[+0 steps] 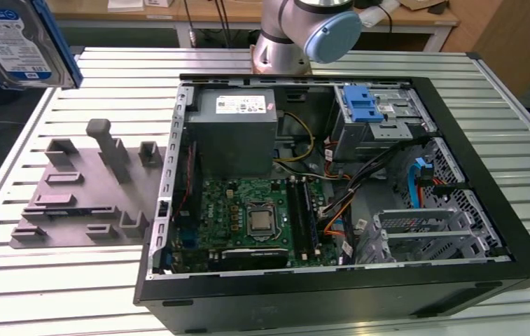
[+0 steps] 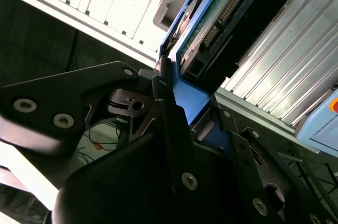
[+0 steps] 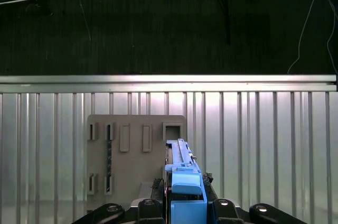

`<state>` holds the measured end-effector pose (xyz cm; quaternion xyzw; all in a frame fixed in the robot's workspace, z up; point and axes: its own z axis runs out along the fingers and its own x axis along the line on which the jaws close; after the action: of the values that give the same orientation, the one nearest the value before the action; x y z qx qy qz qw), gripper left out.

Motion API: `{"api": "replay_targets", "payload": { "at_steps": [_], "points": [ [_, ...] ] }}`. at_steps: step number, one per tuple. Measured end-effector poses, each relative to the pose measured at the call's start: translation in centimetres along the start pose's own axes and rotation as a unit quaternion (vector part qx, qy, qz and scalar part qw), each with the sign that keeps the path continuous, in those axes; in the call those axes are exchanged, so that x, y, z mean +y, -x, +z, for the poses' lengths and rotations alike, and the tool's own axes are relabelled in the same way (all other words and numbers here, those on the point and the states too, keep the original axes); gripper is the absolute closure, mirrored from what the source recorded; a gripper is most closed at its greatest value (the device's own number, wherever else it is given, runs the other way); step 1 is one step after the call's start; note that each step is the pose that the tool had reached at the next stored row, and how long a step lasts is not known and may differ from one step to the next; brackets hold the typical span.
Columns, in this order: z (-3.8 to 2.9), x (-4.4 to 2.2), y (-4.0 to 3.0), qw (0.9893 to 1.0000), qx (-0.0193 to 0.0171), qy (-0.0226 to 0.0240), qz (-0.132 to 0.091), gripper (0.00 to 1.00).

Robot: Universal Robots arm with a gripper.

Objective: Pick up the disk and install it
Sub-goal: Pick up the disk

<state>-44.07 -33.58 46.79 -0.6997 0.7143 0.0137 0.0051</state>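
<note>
The disk (image 1: pixel 8 42), silver-grey with a white-and-blue label and a blue bracket, hangs high above the slatted table at the exterior view's left, clear of everything. In the first wrist view its blue bracket edge (image 3: pixel 185 182) stands upright between my black fingers (image 3: pixel 150 211). My gripper (image 3: pixel 186 205) is shut on the disk. The second wrist view shows the same grip (image 2: pixel 185 100), with the disk's circuit-board side and connector (image 2: pixel 222 18) running away from the fingers.
A grey fixture plate (image 1: pixel 68 203) with upright pegs lies on the table below the disk, also in the first wrist view (image 3: pixel 132 155). The open computer case (image 1: pixel 489 203) holds a power supply (image 1: pixel 236 133), a motherboard and a drive cage with a blue latch (image 1: pixel 367 105). The arm's base (image 1: pixel 293 35) stands behind it.
</note>
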Motion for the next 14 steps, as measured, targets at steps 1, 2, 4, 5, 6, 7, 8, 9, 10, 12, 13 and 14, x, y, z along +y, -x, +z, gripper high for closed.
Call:
{"api": "replay_targets", "payload": {
  "at_steps": [1, 2, 4, 5, 6, 7, 8, 9, 10, 12, 13, 14],
  "points": [
    [-0.05, 0.0, 0.0, 1.0, 0.0, 0.0, 0.0, 0.63],
    [-0.09, 0.0, 0.0, 1.0, 0.0, 0.0, 0.0, 0.63],
    [-0.19, 0.0, 0.0, 1.0, 0.0, 0.0, 0.0, 0.63],
    [-0.24, 0.0, 0.01, 1.0, 0.0, 0.0, 0.0, 0.63],
    [-0.3, 0.0, 0.01, 1.0, 0.0, 0.0, 0.0, 0.63],
    [-0.38, 0.0, 0.01, 1.0, 0.0, 0.0, 0.0, 0.63],
    [-0.46, 0.01, 0.01, 1.0, 0.0, 0.0, 0.0, 0.63],
    [-0.53, 0.01, 0.01, 1.0, 0.0, 0.0, 0.0, 0.63],
    [-0.6, 0.01, 0.01, 1.0, 0.0, 0.0, 0.0, 0.63],
    [-0.73, 0.01, 0.02, 1.0, 0.0, 0.0, 0.0, 0.63],
    [-0.82, 0.01, 0.02, 1.0, 0.0, 0.0, 0.0, 0.63],
    [-0.91, 0.01, 0.02, 1.0, 0.0, 0.0, 0.0, 0.63]
  ]
}}
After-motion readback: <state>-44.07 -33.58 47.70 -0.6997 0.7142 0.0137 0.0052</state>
